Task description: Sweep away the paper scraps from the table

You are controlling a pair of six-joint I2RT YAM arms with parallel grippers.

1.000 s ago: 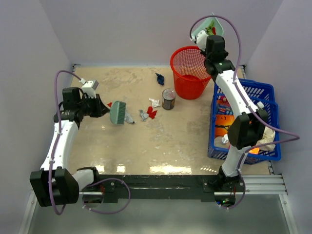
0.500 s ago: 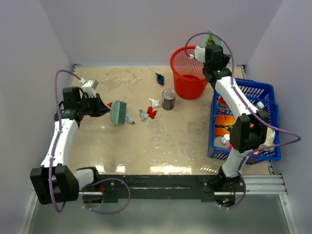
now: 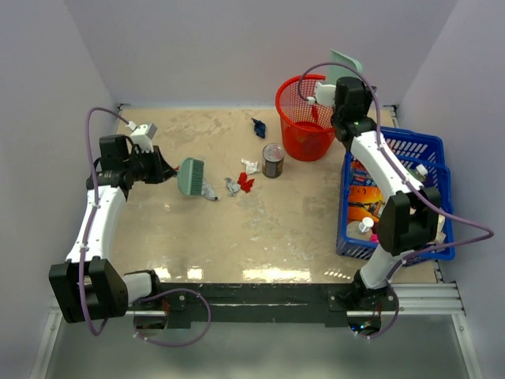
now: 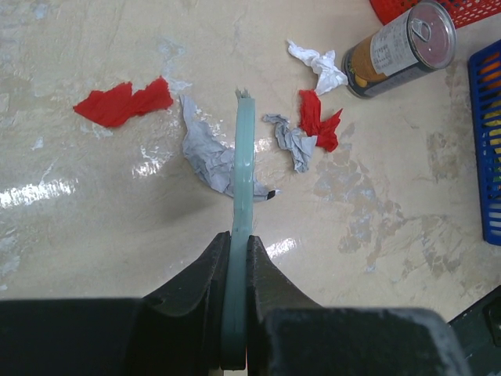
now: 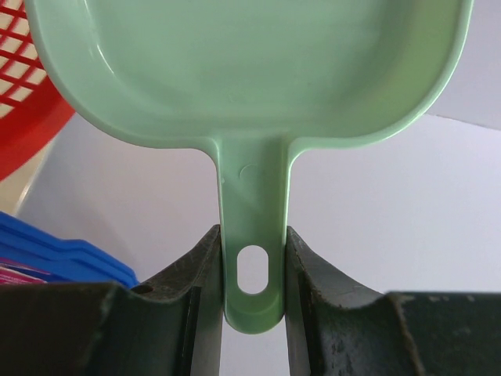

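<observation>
Since a second ago the right arm has tilted the dustpan (image 5: 250, 70) at the rim of the red basket (image 3: 304, 118); the brush (image 3: 191, 175) has edged up-frame. Right gripper (image 5: 252, 258) clamps the dustpan handle; left gripper (image 4: 239, 258) clamps the brush. Paper scraps (image 4: 211, 157) lie mid-table (image 3: 276, 229), mostly right of the brush toward the can (image 3: 273, 160). Left arm far nearer; the brush's long axis points straight from its fingers into them.
</observation>
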